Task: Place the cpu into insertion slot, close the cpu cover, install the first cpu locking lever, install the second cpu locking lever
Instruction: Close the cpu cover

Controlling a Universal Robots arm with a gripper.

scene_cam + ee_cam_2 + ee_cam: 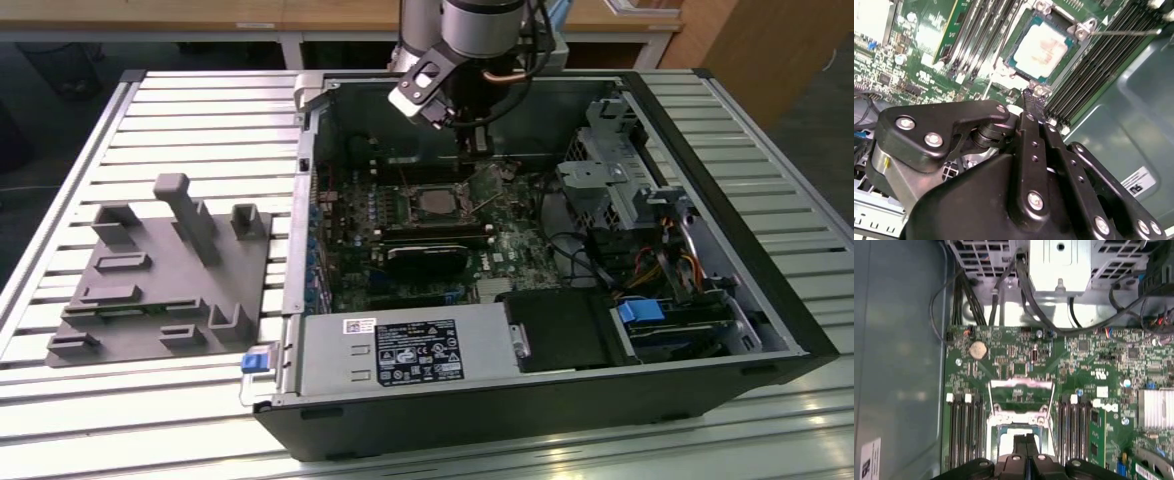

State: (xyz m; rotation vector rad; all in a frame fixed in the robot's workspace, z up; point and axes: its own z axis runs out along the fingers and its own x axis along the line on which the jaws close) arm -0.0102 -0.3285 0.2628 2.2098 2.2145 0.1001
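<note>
The cpu (1043,49), a pale silver square, lies seated in the insertion slot (1074,31) on the green motherboard. In the exterior view the slot (434,205) sits mid-board inside the open computer case. The cpu cover (1021,391), a silver frame plate, stands tilted up from its hinge just beyond the slot. My gripper (1026,441) is shut with nothing between its fingers, and its tips (1030,95) hover close over the slot's edge near one corner screw. In the exterior view the gripper (470,150) hangs above the cover (489,183). A thin metal locking lever (1124,32) sticks out beside the slot.
Long black memory slots (964,430) flank the socket on both sides. A black heatsink block (427,255), the power supply (400,350) and a drive cage with cables (607,180) crowd the case. A grey fixture with pegs (160,270) lies on the slatted table at the exterior view's left.
</note>
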